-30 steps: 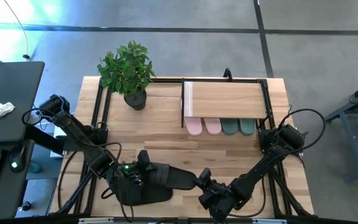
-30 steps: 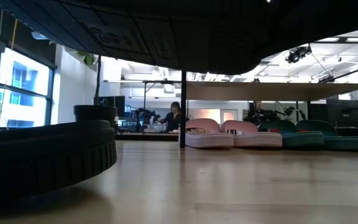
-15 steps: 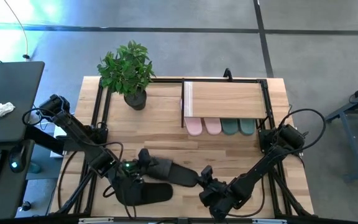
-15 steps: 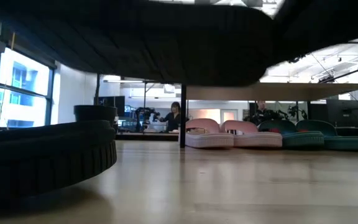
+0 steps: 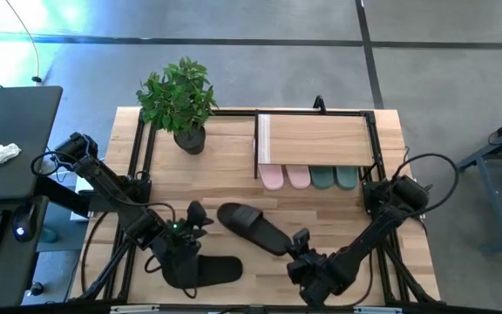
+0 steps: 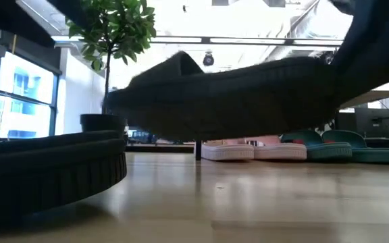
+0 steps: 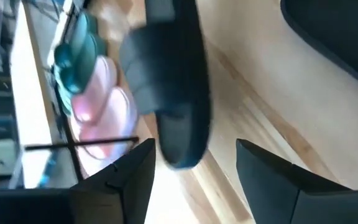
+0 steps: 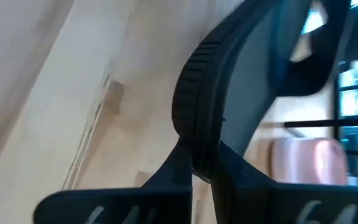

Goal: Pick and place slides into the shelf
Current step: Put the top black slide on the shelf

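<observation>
The right gripper [image 5: 298, 247] pinches a black slide [image 5: 253, 227] by its heel edge, clear of the surface [image 5: 225, 187], for shelving; the left gripper [image 5: 193, 218] waits, fingers spread, empty.

An overhead camera is looking straight down on the whole surface [image 5: 234, 187]. A low one is sighting level across it toward the shelf [image 6: 302, 98]. Both wrist cameras are peering close at one black slide [image 7: 169, 81].

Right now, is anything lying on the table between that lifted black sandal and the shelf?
No. The high view shows bare wood between the black slide and the shelf.
</observation>
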### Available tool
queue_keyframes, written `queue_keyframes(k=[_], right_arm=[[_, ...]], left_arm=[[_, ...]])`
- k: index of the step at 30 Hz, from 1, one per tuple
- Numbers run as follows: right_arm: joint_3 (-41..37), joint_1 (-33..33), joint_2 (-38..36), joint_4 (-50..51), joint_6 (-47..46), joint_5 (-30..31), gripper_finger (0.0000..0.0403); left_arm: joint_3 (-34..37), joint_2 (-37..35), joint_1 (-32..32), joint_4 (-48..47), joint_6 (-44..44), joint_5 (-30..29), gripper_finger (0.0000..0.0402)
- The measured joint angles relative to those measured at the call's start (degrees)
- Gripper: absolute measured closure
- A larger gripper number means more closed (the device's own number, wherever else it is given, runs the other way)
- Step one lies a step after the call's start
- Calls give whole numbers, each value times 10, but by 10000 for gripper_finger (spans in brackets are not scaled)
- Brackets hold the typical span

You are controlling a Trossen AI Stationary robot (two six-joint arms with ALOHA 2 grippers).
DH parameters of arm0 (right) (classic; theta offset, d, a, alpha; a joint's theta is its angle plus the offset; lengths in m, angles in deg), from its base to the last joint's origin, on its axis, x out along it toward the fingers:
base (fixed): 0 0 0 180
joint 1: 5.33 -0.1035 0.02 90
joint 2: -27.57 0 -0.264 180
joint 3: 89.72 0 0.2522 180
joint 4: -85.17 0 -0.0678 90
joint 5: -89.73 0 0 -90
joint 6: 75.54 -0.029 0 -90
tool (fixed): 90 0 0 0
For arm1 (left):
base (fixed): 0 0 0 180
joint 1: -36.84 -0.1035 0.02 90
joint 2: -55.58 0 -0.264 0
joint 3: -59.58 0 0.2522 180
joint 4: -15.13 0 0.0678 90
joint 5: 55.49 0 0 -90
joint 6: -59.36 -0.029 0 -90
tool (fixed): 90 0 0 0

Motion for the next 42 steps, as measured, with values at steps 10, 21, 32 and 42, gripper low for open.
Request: queue_keyframes(k=[10,21,32,42], right_arm=[[91,1,0,138,-81,90,403],[231,55,0,466,-293,105,403],[231,185,-32,465,-225,44,403],[232,314,-54,463,-138,47,403]], left_arm=[[0,0,0,-58,113,96,224],[0,0,0,-80,119,152,251],[1,0,0,-83,106,147,259],[1,0,0,-85,86,110,259]])
